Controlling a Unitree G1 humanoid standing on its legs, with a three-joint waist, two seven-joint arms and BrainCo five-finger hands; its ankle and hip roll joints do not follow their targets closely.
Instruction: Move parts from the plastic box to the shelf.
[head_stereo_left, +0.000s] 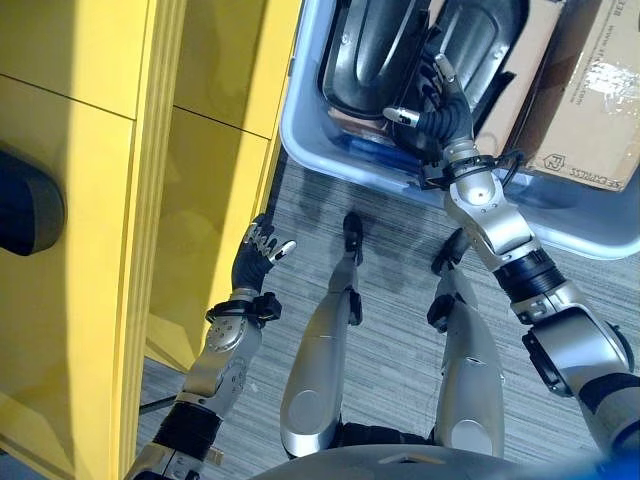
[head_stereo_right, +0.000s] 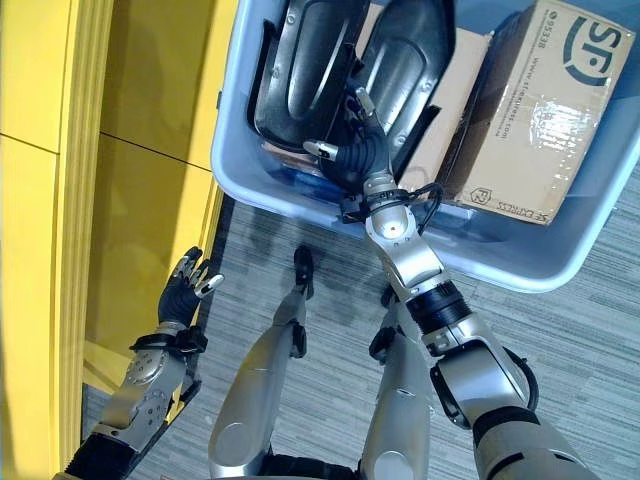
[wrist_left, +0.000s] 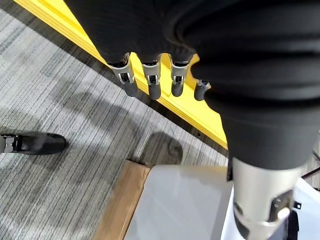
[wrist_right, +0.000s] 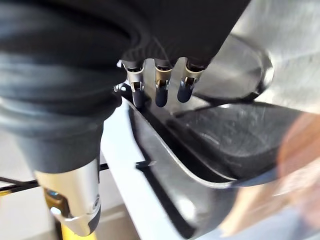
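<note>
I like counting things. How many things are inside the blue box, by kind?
Dark metal parts: 2
Cardboard boxes: 2
Total: 4 things in the plastic box. The right robot hand is reaching over the parts.

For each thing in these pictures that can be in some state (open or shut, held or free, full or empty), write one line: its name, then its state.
Plastic box: open-topped, on the floor, holding parts and cartons.
Dark parts: two, lying side by side in the box, not lifted.
Cardboard cartons: taped shut, inside the box.
Right hand: open, reaching in at the parts' edge.
Left hand: open, empty, beside the yellow shelf.
</note>
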